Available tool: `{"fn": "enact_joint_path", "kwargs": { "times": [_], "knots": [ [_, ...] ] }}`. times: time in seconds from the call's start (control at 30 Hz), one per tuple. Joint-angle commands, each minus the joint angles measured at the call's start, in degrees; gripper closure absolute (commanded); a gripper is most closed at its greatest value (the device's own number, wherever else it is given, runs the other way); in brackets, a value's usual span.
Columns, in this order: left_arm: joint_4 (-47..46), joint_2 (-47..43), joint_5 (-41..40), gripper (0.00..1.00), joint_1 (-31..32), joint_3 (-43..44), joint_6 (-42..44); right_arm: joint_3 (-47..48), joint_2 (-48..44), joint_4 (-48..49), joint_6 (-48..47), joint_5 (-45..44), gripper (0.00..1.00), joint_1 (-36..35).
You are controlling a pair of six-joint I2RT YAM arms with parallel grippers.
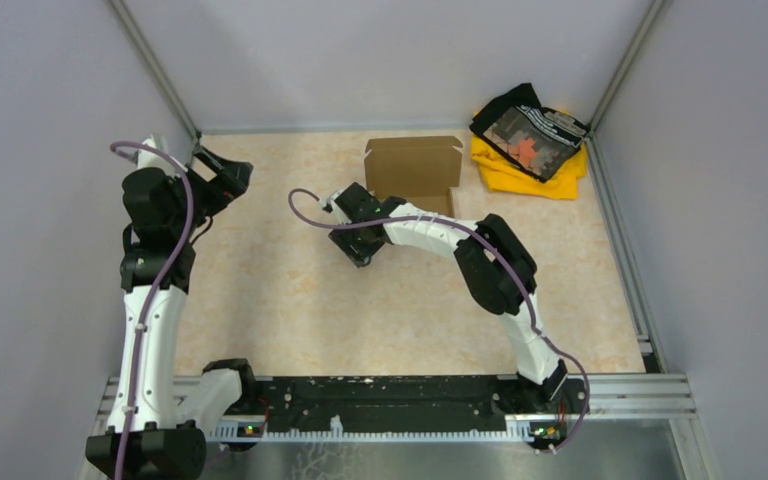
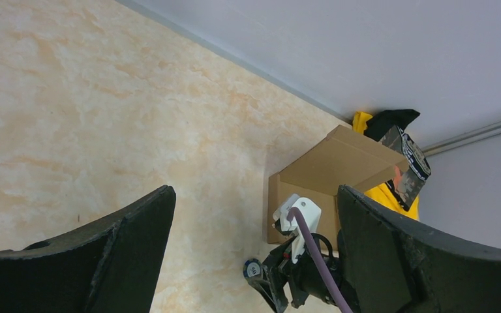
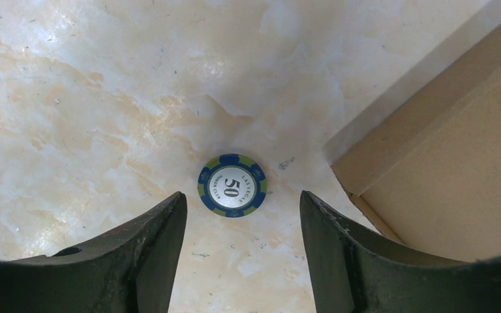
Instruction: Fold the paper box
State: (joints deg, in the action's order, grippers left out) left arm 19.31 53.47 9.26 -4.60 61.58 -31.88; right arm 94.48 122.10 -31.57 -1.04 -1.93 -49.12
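Cardboard paper box [image 3: 456, 176] sits just beside the right jaws.

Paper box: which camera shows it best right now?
Top external: nearly all of the paper box shows, only its near edge behind the right arm. Left wrist shows one side, partly blocked by that arm. Right wrist catches just a corner.

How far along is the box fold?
Done: the paper box looks partly formed, walls up near the far edge. In hand: nothing; the right gripper hangs open over a poker chip beside the box, the left gripper open, off to the side. Left: lid flap stands open, needs closing.
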Motion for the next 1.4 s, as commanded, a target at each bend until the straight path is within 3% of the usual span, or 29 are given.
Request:
{"fn": "enact_joint_path", "kwargs": {
  "times": [0.0, 0.2, 0.47, 0.63, 0.77, 1.07, 1.37],
  "knots": [
    [-1.3, -0.9, 0.6, 0.01, -0.2, -0.9, 0.0, -1.0, -3.6, 1.6, -0.2, 1.6, 0.35, -0.6],
    [-1.1, -1.3, 0.0, 0.01, -0.2, -1.2, 0.4, -1.4, -2.8, 2.5, -0.7, 0.9, 0.34, -1.1],
    [1.1, -0.5, -6.8, 0.01, -1.4, -0.1, 3.2, -1.6, -1.1, 3.8, -0.5, 0.6, 0.35, -1.5],
    [-4.8, 0.8, 2.6, 0.01, -2.5, 1.6, 1.7, -1.8, -0.4, 3.8, -0.4, 0.6, 0.40, -1.5],
    [-5.9, 2.7, 7.0, 0.01, -2.6, 8.8, 2.0, -1.4, 0.1, 3.2, -0.2, 0.5, 0.42, -1.4],
    [-12.3, 5.1, 26.5, 0.01, -2.0, 19.0, -0.9, -1.1, 1.3, 2.6, 0.4, 0.7, 0.42, -1.2],
    [-9.0, 5.7, 27.3, 0.01, 4.2, 19.1, 3.4, -0.9, 2.2, 2.3, 0.5, 1.8, 0.47, -0.7]
  ]
}}
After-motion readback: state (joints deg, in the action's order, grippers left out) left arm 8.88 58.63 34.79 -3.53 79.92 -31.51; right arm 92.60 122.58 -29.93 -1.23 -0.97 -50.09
